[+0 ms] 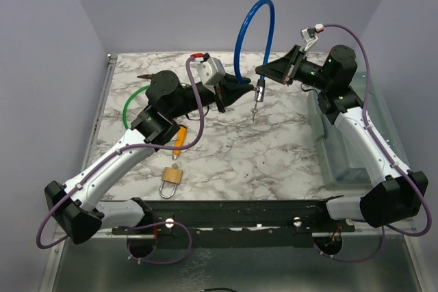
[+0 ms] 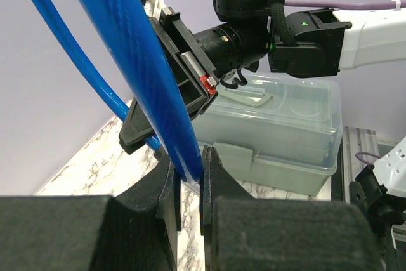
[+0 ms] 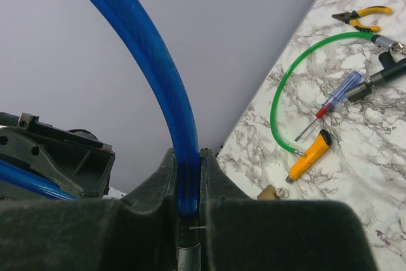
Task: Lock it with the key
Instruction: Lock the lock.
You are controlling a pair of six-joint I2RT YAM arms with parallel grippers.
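Observation:
A blue cable lock arches high between my two grippers. In the top view my left gripper is shut on one end of it, and in the left wrist view its jaws pinch the blue cable. My right gripper is shut on the other end. The right wrist view shows the blue cable running down between its fingers to a metal end piece. A small metal piece that looks like the key dangles below the two grippers, above the marble table.
A brass padlock lies near the table's front left, with an orange tool just behind it. A green cable curves at the left. A clear plastic box stands along the right edge. Screwdriver and pliers lie farther left.

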